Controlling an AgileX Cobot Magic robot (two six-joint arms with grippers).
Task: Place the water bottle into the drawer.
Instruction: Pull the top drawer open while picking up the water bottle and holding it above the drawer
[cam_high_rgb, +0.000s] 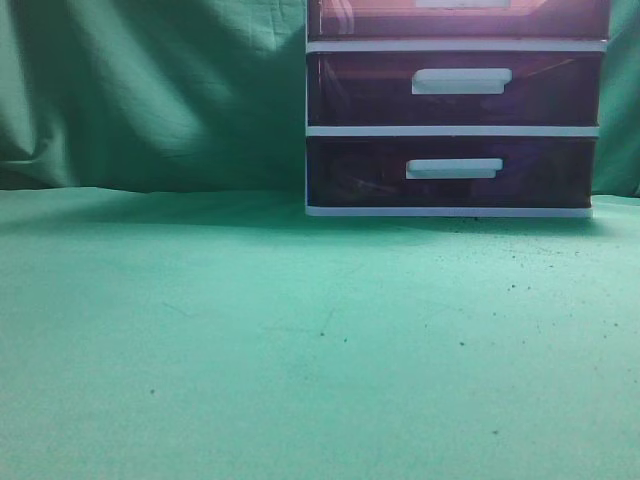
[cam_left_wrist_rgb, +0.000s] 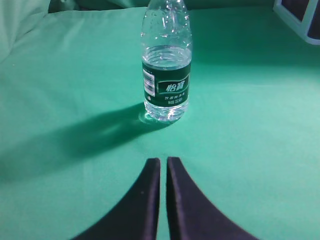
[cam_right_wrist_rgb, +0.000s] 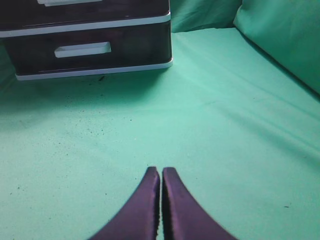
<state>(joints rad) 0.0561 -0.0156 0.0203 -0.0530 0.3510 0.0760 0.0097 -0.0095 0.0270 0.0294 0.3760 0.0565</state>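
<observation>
Left gripper (cam_left_wrist_rgb: 163, 167): fingers pressed together, holding nothing, low over the counter (cam_left_wrist_rgb: 260, 150). Straight ahead of it, near but apart, the bottle (cam_left_wrist_rgb: 166, 75): upright on the counter, long axis vertical, partly filled, dark green label facing the camera, cap cut off by the top of the frame. Beyond the bottle and off to its right, a white-framed corner of the drawer unit (cam_left_wrist_rgb: 300, 17), well apart from the bottle.

Right gripper (cam_right_wrist_rgb: 161, 177): likewise pinched to a narrow slit, empty, low over the counter. No bottle anywhere in its view; only the drawer unit ahead and to the left, with a dark lower drawer (cam_right_wrist_rgb: 82, 49) shut.

Exterior view: neither gripper nor bottle visible. Top drawer (cam_high_rgb: 460, 15) only a reddish strip at the upper edge, apparently closed, though mostly cropped; two darker drawers below it, both shut.

Judgement: left arm clearly the nearer to the bottle, so likely the one to take it. Needs opening wide first, then a straight advance to close around the body side-on. Top drawer probably needs pulling out too, a job better placed for the right arm.
</observation>
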